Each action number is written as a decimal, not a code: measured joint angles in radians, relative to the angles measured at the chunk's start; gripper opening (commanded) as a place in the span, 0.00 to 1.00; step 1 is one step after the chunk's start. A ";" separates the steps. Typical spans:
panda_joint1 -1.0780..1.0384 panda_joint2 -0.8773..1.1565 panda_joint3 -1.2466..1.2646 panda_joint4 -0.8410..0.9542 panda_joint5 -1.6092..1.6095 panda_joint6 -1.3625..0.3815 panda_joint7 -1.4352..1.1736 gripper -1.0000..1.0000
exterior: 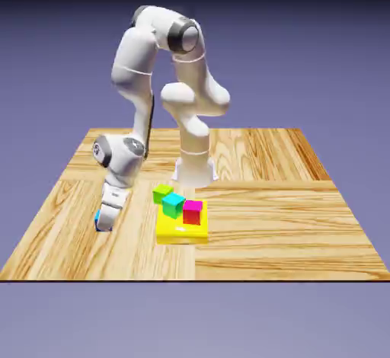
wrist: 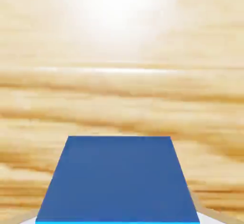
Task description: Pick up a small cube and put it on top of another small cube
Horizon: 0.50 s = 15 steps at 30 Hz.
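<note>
Between the fingers sits the small cube [wrist: 118,180], large in the hand view; gripper [exterior: 103,222] is clamped on it, low at the table [exterior: 266,219], ready to lift. Green cube [exterior: 161,193], teal cube [exterior: 174,205], red cube [exterior: 193,212] crowd the yellow block [exterior: 181,231] nearby, likely stack targets.

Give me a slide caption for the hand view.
Small bright-blue cube fills the frame's bottom between the shut hand's tips, light wooden table beyond.
</note>
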 measured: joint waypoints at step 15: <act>-0.140 -0.235 0.276 -0.062 0.646 -0.334 0.459 0.00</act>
